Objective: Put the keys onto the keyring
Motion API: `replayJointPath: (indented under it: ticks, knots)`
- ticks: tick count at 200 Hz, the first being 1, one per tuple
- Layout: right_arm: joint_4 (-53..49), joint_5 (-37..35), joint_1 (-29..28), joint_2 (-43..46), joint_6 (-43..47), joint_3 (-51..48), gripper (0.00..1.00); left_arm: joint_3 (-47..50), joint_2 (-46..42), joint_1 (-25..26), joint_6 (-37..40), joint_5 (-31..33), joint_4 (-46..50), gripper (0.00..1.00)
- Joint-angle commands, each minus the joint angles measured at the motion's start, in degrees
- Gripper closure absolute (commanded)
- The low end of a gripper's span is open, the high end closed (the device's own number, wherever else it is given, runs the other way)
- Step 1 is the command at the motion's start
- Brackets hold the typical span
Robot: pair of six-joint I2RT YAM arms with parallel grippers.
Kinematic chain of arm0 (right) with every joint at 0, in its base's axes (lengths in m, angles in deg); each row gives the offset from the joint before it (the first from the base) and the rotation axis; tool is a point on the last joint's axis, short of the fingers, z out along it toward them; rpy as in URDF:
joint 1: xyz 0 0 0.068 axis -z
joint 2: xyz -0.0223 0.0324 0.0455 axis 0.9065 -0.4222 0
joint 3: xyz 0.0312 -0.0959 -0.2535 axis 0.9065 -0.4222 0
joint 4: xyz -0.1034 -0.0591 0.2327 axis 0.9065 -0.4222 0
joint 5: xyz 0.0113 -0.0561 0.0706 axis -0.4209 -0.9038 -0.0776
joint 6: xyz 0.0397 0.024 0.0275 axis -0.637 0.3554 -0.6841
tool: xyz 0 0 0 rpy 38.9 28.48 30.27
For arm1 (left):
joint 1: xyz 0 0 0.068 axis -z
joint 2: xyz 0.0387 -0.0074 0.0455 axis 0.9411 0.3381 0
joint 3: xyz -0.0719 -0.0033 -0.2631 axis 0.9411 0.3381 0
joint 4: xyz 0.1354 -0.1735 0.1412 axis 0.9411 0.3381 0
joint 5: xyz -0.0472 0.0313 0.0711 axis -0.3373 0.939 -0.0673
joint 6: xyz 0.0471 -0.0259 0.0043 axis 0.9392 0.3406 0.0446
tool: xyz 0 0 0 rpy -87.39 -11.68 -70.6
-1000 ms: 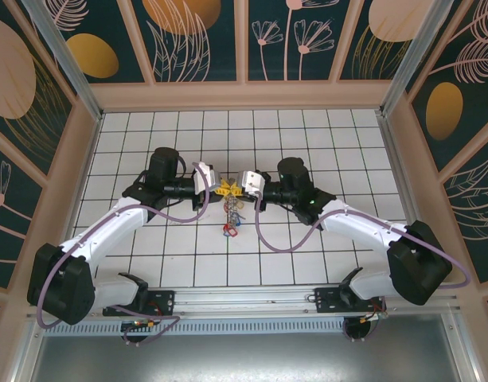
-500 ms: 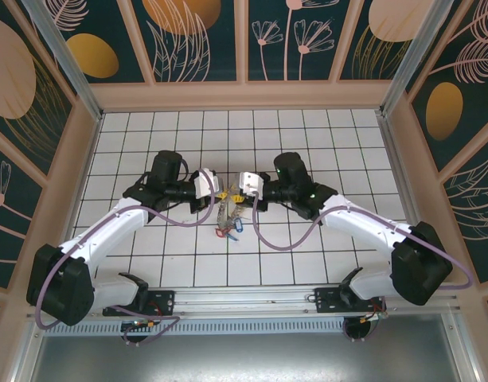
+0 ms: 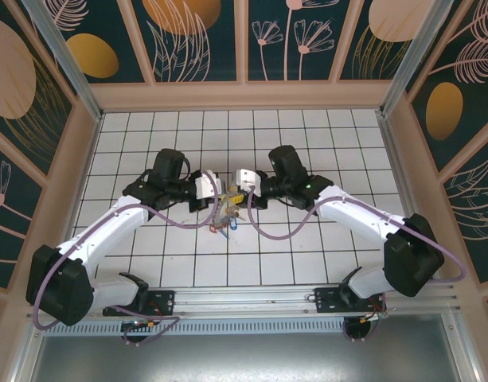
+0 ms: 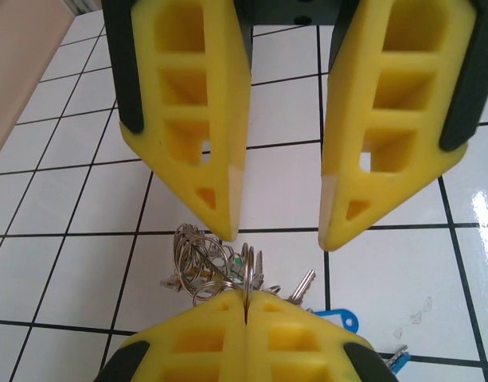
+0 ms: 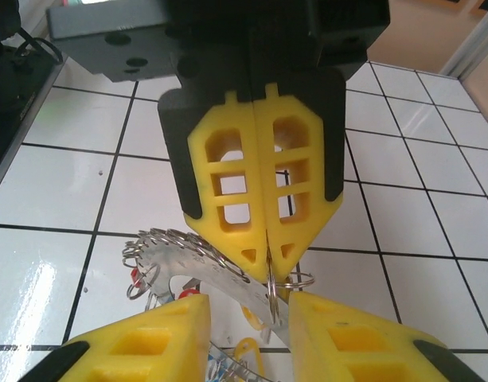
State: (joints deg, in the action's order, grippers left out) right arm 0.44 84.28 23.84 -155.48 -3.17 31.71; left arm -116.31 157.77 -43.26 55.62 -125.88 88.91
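My left gripper (image 4: 246, 296) is shut on a thin split ring (image 5: 269, 274) of the key bunch. That ring is threaded on the keyring (image 5: 216, 273), a flat grey metal band carrying a row of split rings. The keys (image 4: 299, 285) hang below it over the tiles, among them a blue tag (image 4: 339, 321), a red-headed key (image 5: 134, 276) and a yellow tag (image 5: 247, 350). My right gripper (image 5: 250, 306) faces the left one tip to tip and is open, its fingers on either side of the band and the pinched ring. From above, the left gripper (image 3: 218, 193) and right gripper (image 3: 234, 189) meet over the bunch (image 3: 225, 216).
White tiled table (image 3: 323, 263) with raised wooden walls (image 3: 244, 95) on three sides. Both arms reach in from the near edge and meet at mid-table. Cables loop beside each forearm.
The right gripper has opened from shut and let go of the bunch. Both grippers and the hanging keys have hardly shifted. The left gripper stays shut.
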Motion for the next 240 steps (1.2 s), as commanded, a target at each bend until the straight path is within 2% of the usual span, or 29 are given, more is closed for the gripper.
replayJointPath:
  ticks: [1, 167, 240]
  knots:
    - [-0.9, 2.3, 0.4, -0.9, 1.8, 2.3, 0.7, -2.1, -0.7, 0.3, 1.1, -1.7, 0.2, 1.0]
    - [5.2, -1.7, 0.1, -1.7, -0.1, -0.4, 0.78, -2.7, -0.4, 0.3, 0.9, -3.5, 0.2, 1.0]
    - [4.5, -1.2, 0.1, -0.6, 0.0, -2.2, 0.76, -2.4, -0.6, 0.2, 0.5, -4.3, -0.8, 1.0]
